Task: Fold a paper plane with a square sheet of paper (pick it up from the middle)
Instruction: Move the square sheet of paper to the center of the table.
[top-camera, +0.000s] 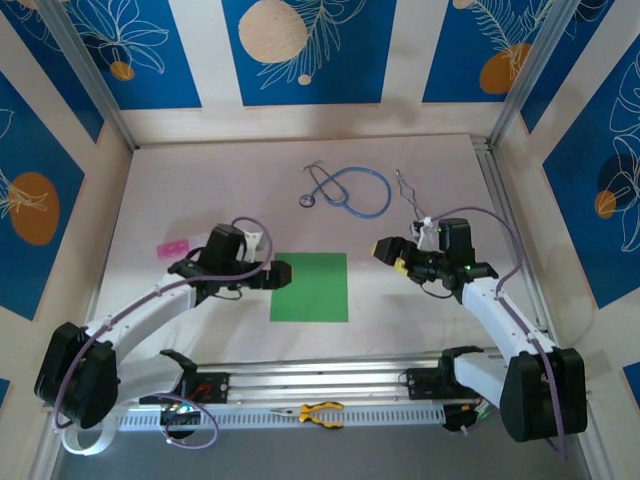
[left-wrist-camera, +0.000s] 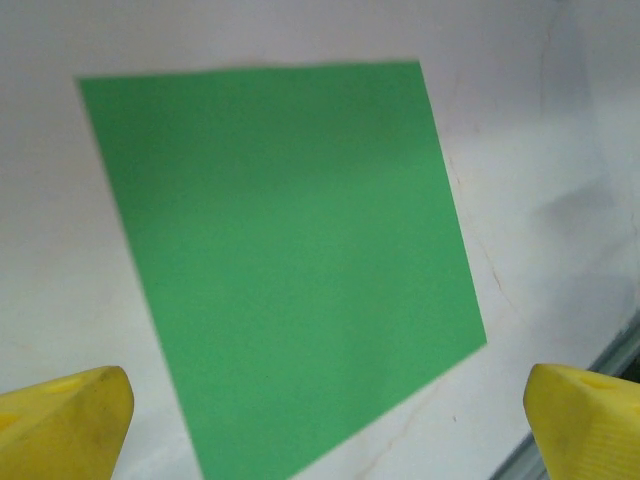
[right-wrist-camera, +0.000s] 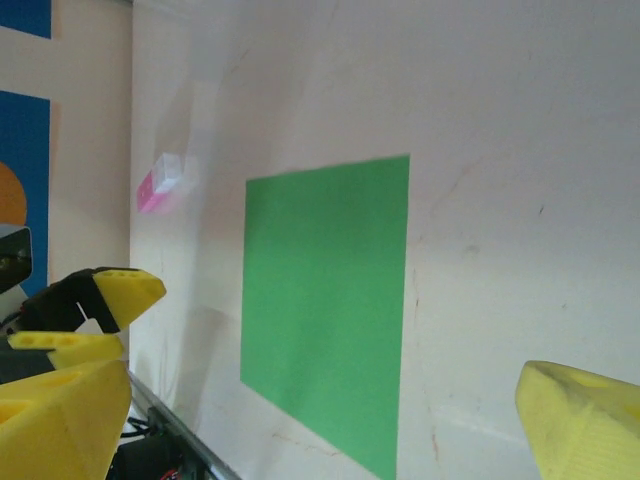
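Lying flat on the pale table (top-camera: 200, 180), the square sheet of paper (top-camera: 310, 287) sits approx. mid-table, betw. the two arms and a bit nearer the front rail (top-camera: 330, 385) than the back wall. It's bright green, matte, plain on the side facing up: no print, no marks, no crease I can make out. Edges look straight, corners sharp, nothing lifted or curled. From the left wrist the sheet (left-wrist-camera: 280, 260) reads as a skewed square w/ a soft shadow across it; from the right wrist the sheet (right-wrist-camera: 325, 310) looks the same even green, one corner pointing down toward the camera. The left gripper (top-camera: 283, 273) is at the sheet's left edge, overlapping it slightly from above; it doesn't touch. Its jaws are spread wide w/ nothing betw. them, the left gripper's yellow fingertips (left-wrist-camera: 60, 420) far apart at the bottom corners of its own view (left-wrist-camera: 325, 425). The right gripper (top-camera: 388, 252) hangs off the sheet's upper right corner, clearly apart from it, jaws also wide and holding nothing, the right gripper's yellow fingertips (right-wrist-camera: 580, 420) set well apart (right-wrist-camera: 320, 420). Elsewhere: a blue stethoscope (top-camera: 350, 190) toward the back, a small pink and white piece (top-camera: 173, 247) over on the left, also seen from the right wrist (right-wrist-camera: 160, 182), and yellow-handled pliers (top-camera: 320, 412) down by the rail.
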